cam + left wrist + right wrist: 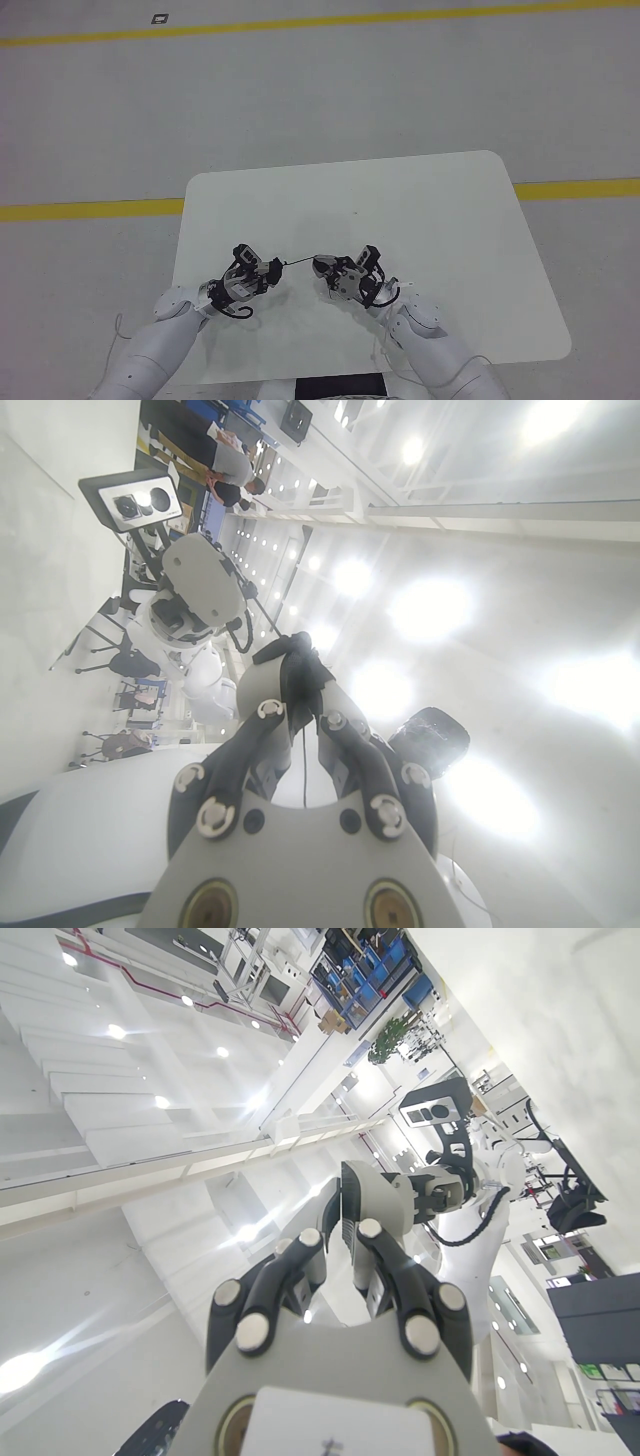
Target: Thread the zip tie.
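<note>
The zip tie (298,261) is a thin, dark, straight strap held in the air above the counter, spanning the gap between the two end effectors. One end is pinched in the closed fingertips of the left end effector (268,268), and in the left wrist view a thin length of it (304,760) trails back between those fingers toward the palm. The other end reaches the closed tips of the right end effector (322,263), slightly higher.

No legible text, label or number anywhere
</note>
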`<state>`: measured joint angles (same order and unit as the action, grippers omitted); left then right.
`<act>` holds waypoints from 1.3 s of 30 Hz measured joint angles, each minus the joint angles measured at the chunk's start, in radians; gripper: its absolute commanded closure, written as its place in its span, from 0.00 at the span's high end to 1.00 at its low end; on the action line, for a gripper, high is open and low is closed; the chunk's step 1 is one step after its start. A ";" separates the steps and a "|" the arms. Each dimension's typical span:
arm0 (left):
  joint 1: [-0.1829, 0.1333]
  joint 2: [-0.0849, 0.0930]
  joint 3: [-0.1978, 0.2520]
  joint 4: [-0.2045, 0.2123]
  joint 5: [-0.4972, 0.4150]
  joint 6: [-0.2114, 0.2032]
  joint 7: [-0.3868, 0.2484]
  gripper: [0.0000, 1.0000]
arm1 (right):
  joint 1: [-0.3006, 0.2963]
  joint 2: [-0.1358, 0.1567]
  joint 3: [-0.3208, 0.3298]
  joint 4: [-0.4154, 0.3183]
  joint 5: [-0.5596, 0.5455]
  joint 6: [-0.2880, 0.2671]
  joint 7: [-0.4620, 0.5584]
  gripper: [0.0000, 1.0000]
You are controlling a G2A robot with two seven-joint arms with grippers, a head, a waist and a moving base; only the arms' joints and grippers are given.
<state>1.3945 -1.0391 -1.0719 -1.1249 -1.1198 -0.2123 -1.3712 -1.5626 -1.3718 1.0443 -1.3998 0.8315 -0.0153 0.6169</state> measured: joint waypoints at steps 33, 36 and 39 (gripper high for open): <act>0.000 0.000 0.000 0.000 0.000 0.000 0.000 0.00 | -0.035 0.024 0.071 -0.026 -0.034 -0.055 -0.051 0.00; 0.000 0.000 0.000 0.000 0.000 0.000 0.000 0.00 | -0.045 0.029 0.088 -0.042 -0.046 -0.067 -0.061 0.00; 0.000 0.000 0.000 0.000 0.000 0.000 0.000 0.00 | -0.055 0.032 0.101 -0.061 -0.082 -0.109 -0.074 1.00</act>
<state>1.3945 -1.0390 -1.0719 -1.1249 -1.1198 -0.2123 -1.3712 -1.6176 -1.3396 1.1448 -1.4606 0.7497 -0.1245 0.5434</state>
